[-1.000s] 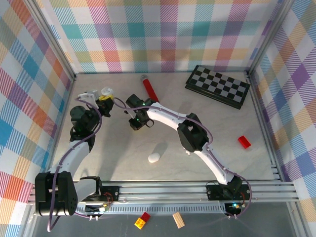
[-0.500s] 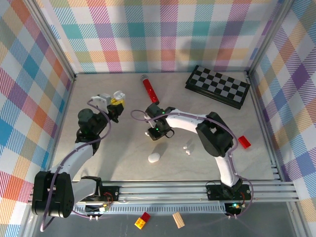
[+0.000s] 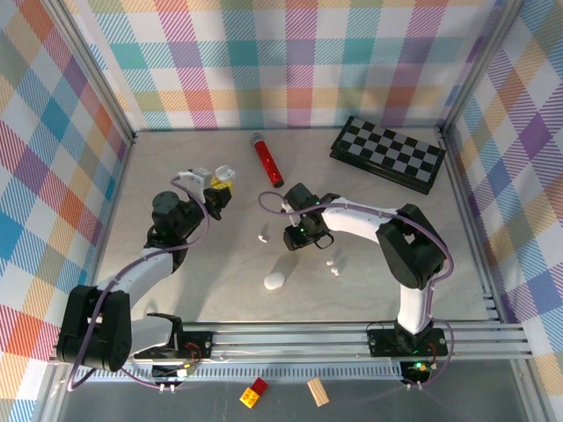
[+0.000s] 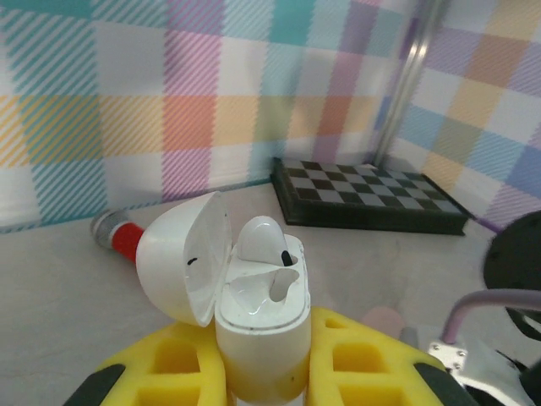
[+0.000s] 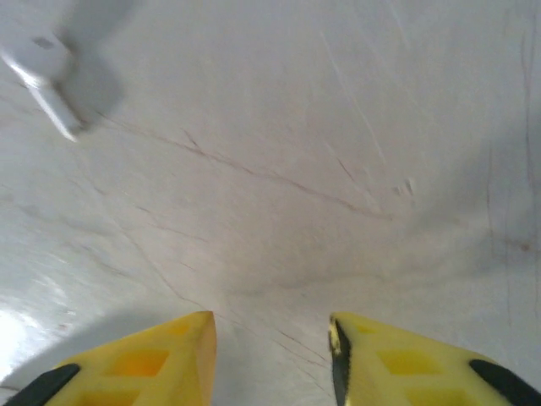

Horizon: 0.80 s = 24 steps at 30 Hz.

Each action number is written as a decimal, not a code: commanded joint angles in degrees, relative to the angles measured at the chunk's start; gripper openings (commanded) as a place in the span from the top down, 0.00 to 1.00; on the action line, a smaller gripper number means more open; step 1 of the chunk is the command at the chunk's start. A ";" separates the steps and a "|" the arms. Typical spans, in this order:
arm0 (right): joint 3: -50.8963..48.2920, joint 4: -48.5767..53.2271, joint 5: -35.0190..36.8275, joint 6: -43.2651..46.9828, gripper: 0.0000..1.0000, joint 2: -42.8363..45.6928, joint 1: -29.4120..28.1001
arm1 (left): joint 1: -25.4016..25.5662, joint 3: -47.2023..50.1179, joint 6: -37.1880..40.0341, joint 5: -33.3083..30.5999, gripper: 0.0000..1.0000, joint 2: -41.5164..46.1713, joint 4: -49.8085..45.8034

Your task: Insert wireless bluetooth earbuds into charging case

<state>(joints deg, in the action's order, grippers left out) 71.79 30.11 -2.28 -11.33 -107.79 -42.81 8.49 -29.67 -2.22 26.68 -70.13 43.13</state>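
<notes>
Right pincer [image 5: 272, 338] now parted, empty, shifted right; left pincer [image 4: 262, 368] grips charging case [image 4: 258, 317].

On my overhead feed I see a red tube [image 3: 266, 161] with a grey cap lying near the back of the pale worktop [image 3: 202, 290]. A folded checkerboard [image 3: 388, 153] lies in the back right corner. A red brick [image 3: 435, 253] lies near the right edge. In front of the aluminium rail [image 3: 308, 338], a red-and-yellow brick [image 3: 254, 392] and a wooden block [image 3: 318, 391] lie near each other. Plaid panels [image 3: 290, 61] enclose the worktop.
</notes>
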 commanded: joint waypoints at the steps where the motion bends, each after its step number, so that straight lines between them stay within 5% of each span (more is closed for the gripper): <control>1: 6.35 0.82 -1.96 0.58 0.56 -1.38 -1.07 | -3.56 1.72 -4.85 -1.61 0.92 -0.81 8.69; 10: 25.96 16.29 3.28 2.36 0.52 -13.33 -5.42 | -9.42 5.42 -6.90 -6.07 0.93 1.07 9.64; 24: 40.22 23.86 7.30 3.31 0.63 -26.04 -8.96 | -13.10 6.36 -9.56 -1.03 0.94 -0.32 12.24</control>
<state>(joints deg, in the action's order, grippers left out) 110.26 50.87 4.43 -9.15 -132.77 -51.66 -3.95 -23.86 -11.16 23.83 -70.72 52.03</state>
